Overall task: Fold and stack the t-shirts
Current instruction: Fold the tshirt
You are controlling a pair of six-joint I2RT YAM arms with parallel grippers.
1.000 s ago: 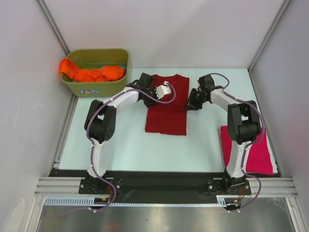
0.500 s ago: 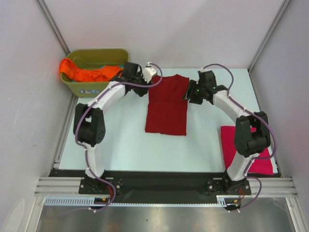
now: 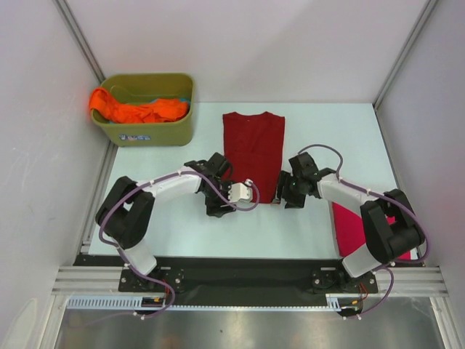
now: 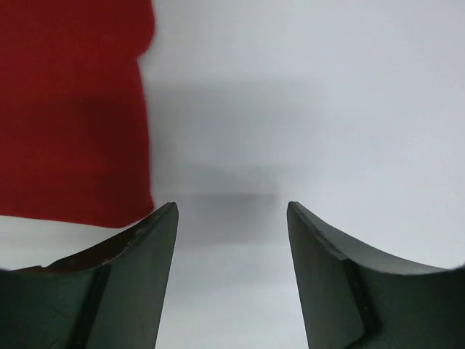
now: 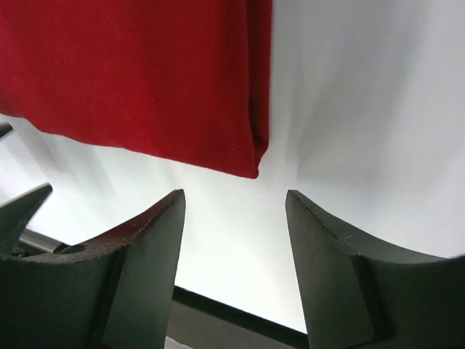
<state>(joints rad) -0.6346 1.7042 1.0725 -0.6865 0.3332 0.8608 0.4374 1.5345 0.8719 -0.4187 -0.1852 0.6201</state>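
The dark red t-shirt [image 3: 253, 149] lies flat on the table as a long narrow fold, collar at the far end. My left gripper [image 3: 220, 206] is open and empty at its near left corner; the left wrist view shows the gripper [image 4: 231, 218] over bare table with the red cloth [image 4: 73, 109] to its upper left. My right gripper [image 3: 285, 198] is open and empty at the near right corner; the right wrist view shows the gripper [image 5: 234, 200] just short of the red corner [image 5: 145, 73]. The magenta-pink t-shirt [image 3: 354, 231] lies folded at the right, partly hidden by my right arm. The orange t-shirt [image 3: 138, 110] hangs in the tub.
The olive-green tub [image 3: 149, 132] stands at the far left corner of the table. Grey walls close in the table [image 3: 327, 138] on the left, right and far sides. A black rail runs along the near edge.
Both grippers have moved from about halfway along the dark red t-shirt back to its near corners. The shirt lies in the same place.
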